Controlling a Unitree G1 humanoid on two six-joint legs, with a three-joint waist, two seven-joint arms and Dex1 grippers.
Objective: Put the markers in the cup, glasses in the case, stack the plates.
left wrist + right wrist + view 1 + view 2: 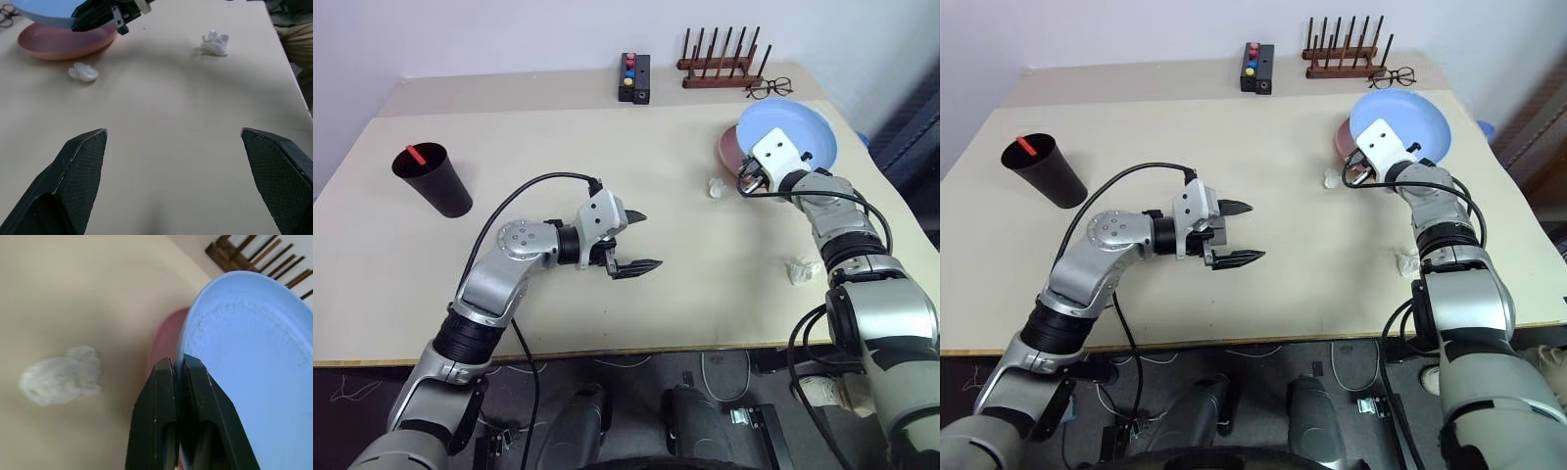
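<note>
The black cup (433, 179) stands near the table's (607, 157) left edge with a red marker (415, 155) already poking out of it. The left pincer (634, 241) hangs over the middle of the table, spread wide and holding nothing, so it seems to be waiting. Near the right edge, the right pincer (178, 382) pinches the rim of the blue plate (803, 132) and holds it tipped over the pink plate (58, 44), probably to stack them.
</note>
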